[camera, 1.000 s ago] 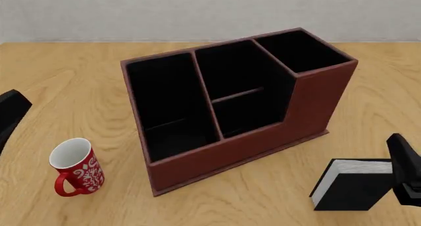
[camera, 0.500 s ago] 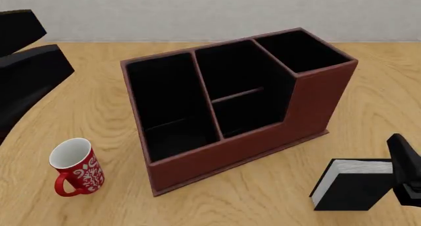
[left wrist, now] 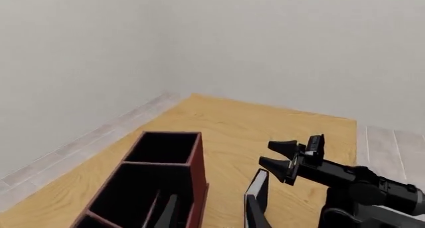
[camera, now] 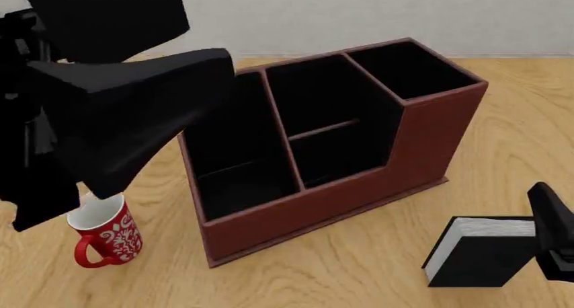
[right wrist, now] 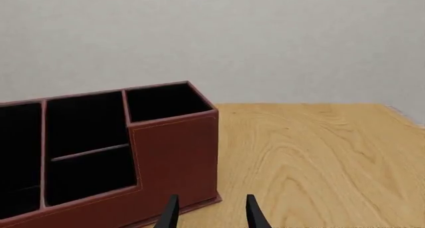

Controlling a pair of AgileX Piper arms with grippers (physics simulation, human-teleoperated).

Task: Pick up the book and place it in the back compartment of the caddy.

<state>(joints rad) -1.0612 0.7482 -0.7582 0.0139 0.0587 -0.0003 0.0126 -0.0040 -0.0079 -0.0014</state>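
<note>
Black hardcover book (camera: 475, 254) upright at lower right, right gripper (camera: 556, 237) alongside, grip unclear. Left gripper (camera: 193, 42) spread apart, upper left, above caddy (camera: 431, 130).

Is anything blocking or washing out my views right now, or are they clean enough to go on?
Front view: the left end effector looms close to the lens, hiding the caddy's left end and part of the red mug. No glare or blur. Left wrist view: sharp; the book shows beside the right end effector. Right wrist view: evenly lit, soft shadows only.
</note>
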